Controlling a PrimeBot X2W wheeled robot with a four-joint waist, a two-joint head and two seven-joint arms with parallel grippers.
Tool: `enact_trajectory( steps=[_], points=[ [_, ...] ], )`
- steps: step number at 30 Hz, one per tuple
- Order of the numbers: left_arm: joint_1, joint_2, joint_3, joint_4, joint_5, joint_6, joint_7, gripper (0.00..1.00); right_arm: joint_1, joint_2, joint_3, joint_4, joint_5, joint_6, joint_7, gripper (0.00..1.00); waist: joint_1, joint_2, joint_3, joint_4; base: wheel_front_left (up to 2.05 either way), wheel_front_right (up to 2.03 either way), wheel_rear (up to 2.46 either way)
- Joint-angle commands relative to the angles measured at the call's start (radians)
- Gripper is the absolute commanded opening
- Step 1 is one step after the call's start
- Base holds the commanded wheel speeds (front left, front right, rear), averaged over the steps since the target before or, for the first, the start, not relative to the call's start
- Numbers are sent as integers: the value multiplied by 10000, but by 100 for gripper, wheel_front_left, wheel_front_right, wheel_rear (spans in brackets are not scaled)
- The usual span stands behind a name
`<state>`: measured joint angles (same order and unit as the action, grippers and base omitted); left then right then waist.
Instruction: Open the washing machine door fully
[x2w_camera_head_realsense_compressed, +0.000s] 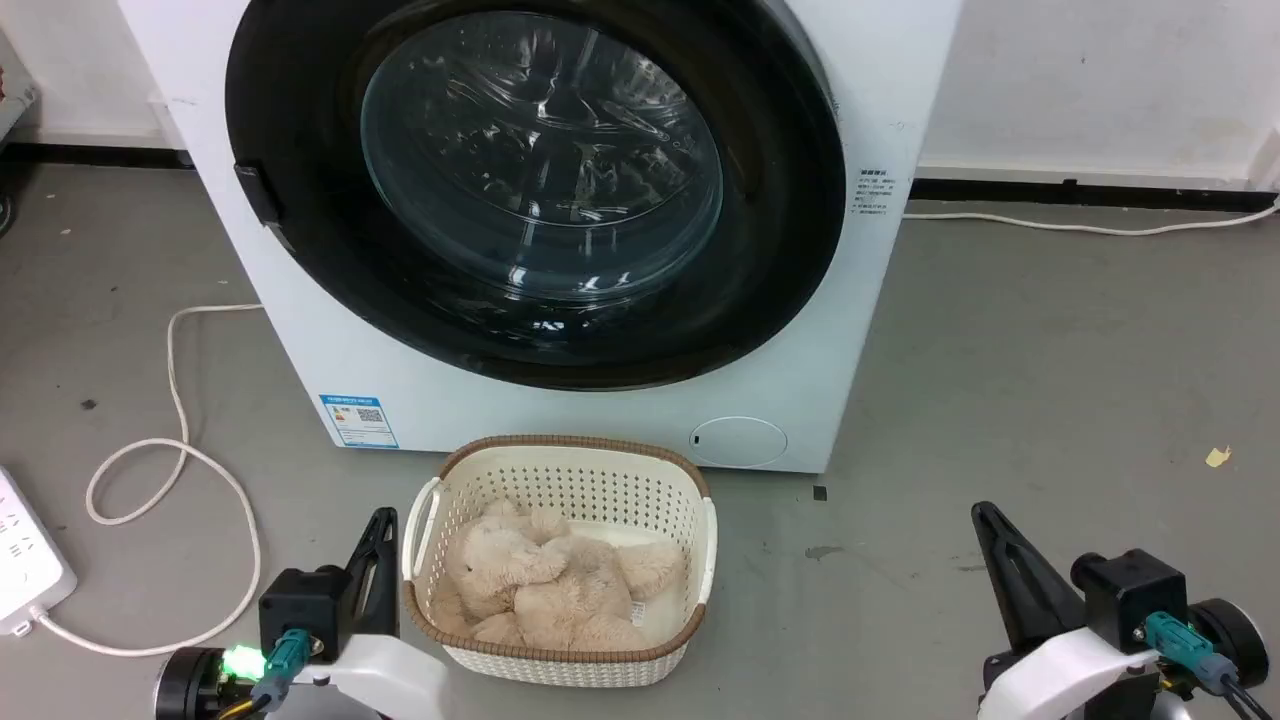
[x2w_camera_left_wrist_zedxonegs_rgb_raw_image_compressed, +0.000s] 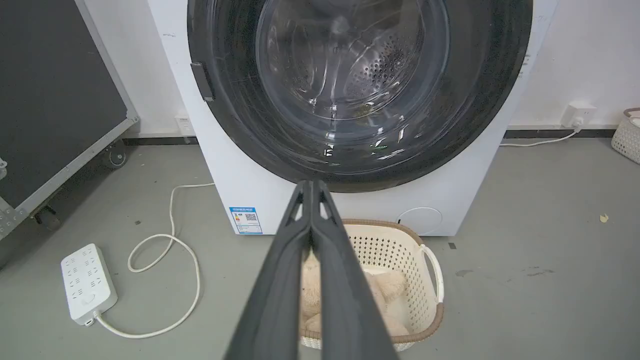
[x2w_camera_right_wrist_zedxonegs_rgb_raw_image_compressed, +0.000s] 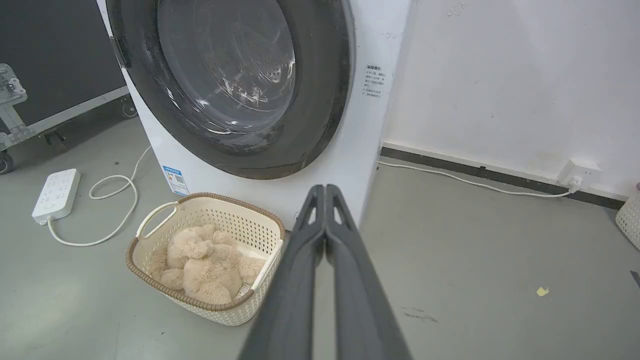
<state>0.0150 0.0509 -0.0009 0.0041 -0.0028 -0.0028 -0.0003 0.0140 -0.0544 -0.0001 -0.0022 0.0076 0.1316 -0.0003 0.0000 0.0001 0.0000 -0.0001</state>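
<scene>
The washing machine door (x2w_camera_head_realsense_compressed: 300, 200) (x2w_camera_left_wrist_zedxonegs_rgb_raw_image_compressed: 235, 100) (x2w_camera_right_wrist_zedxonegs_rgb_raw_image_compressed: 320, 100) is a big glossy black ring around a bulging clear glass bowl, lying flush against the white machine (x2w_camera_head_realsense_compressed: 350, 380). A small dark handle tab (x2w_camera_head_realsense_compressed: 256, 192) sits on its left rim. My left gripper (x2w_camera_head_realsense_compressed: 381, 520) (x2w_camera_left_wrist_zedxonegs_rgb_raw_image_compressed: 311, 184) is shut with nothing in it, low on the floor side, left of the basket. At the lower right my right gripper (x2w_camera_head_realsense_compressed: 983, 512) (x2w_camera_right_wrist_zedxonegs_rgb_raw_image_compressed: 324, 188) is shut and empty too. Both are well short of the door.
A cream basket (x2w_camera_head_realsense_compressed: 575, 462) holding a beige plush toy (x2w_camera_head_realsense_compressed: 545, 580) stands on the floor right before the machine, between my grippers. A white power strip (x2w_camera_head_realsense_compressed: 25, 560) and looped cable (x2w_camera_head_realsense_compressed: 180, 450) lie at the left. A wheeled black case (x2w_camera_left_wrist_zedxonegs_rgb_raw_image_compressed: 55, 100) stands further left.
</scene>
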Motion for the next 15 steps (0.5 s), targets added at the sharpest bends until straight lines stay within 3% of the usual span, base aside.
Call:
enact_trajectory(
  steps=[1,15],
  points=[
    [-150,-7,9,-41,28,28,3,0,-140,41,1,22,-76,-9,3,0,0,-1,0,1,0,0,0],
    [-150,-7,9,-41,28,28,3,0,-140,41,1,22,-76,-9,3,0,0,-1,0,1,0,0,0]
  ],
)
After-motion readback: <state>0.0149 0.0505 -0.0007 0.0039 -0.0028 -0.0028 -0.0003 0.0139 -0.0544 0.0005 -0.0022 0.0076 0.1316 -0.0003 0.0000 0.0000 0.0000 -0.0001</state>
